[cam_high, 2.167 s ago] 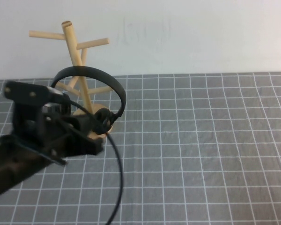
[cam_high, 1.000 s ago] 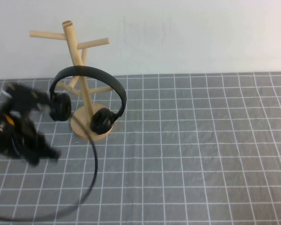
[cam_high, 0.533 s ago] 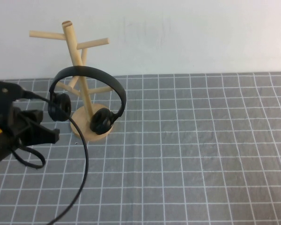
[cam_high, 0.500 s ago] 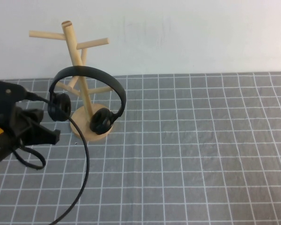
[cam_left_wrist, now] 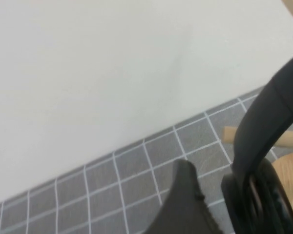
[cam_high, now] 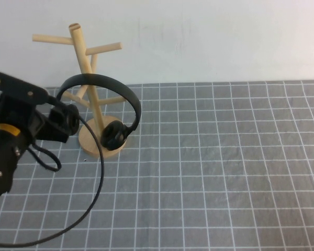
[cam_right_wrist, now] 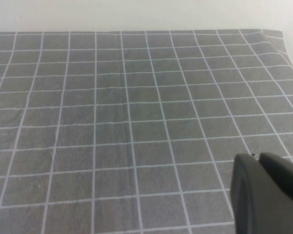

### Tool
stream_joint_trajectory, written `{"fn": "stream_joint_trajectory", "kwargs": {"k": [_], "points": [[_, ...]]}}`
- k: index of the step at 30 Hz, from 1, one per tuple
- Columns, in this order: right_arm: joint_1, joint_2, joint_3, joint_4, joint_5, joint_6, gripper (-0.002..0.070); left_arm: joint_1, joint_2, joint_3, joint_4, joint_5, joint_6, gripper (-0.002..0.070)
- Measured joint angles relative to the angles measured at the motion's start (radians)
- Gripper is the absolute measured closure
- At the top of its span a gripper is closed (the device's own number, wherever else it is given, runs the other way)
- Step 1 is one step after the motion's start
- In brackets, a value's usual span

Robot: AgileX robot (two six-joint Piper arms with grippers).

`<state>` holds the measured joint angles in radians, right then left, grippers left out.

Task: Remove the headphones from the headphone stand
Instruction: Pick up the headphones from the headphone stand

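The left gripper has moved out from over the stand to beside the left cup of the headphones, fingers apparently open (nothing gripped). They remain on the headphone stand; the right gripper is parked, fingers unreadable.

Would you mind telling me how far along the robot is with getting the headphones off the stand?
Nothing is done yet: the headphones hang around the pole of the headphone stand, their cups near its round base. In hand is the approach: the left end effector is at the cup on the robot's left. Grasping, lifting the band clear and setting it down remain. The right end effector sits over bare mat.
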<state>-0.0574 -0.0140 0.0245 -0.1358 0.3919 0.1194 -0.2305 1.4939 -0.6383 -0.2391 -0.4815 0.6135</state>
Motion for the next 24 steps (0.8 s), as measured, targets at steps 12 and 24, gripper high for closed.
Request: {"fn": "stream_joint_trajectory", "kwargs": {"k": [12,24], "points": [[0.000,0.000,0.000,0.000,0.000,0.000,0.0685,0.000,0.189,-0.156,0.067,-0.038,0.000,0.0177],[0.000,0.000,0.000,0.000,0.000,0.000,0.0685,0.000,0.259,-0.251,-0.013,0.064,-0.035,0.0625]]}}
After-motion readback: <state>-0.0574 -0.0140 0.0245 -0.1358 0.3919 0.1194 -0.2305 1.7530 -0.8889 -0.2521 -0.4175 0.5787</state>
